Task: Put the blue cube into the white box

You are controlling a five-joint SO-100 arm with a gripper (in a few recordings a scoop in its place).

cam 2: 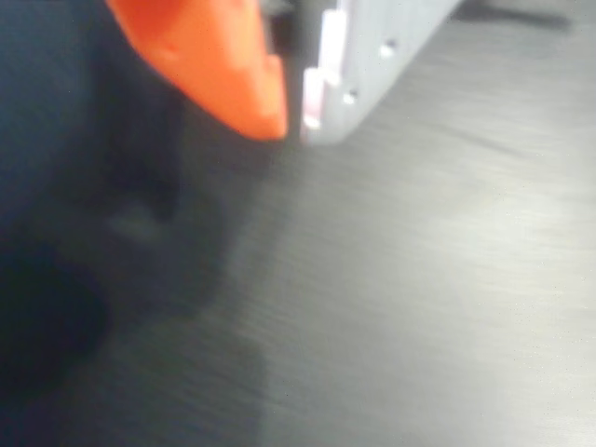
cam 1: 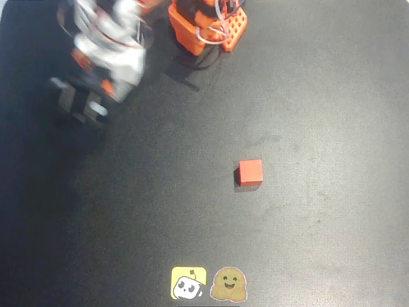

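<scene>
The blue cube and the white box are out of view. In the overhead view my arm is motion-blurred at the upper left, with the gripper (cam 1: pixel 82 107) low over the dark table. In the wrist view the gripper (cam 2: pixel 294 126) has its orange finger (cam 2: pixel 223 65) and its pale grey finger (cam 2: pixel 372 56) tip to tip with only a thin dark slit between them. Nothing shows between them. Bare dark table lies below the tips.
A red cube (cam 1: pixel 250 173) sits alone near the middle of the black table (cam 1: pixel 319 96). The orange arm base (cam 1: pixel 208 22) stands at the top centre. Two stickers, a yellow one (cam 1: pixel 188 283) and a brown one (cam 1: pixel 229 284), lie at the front edge.
</scene>
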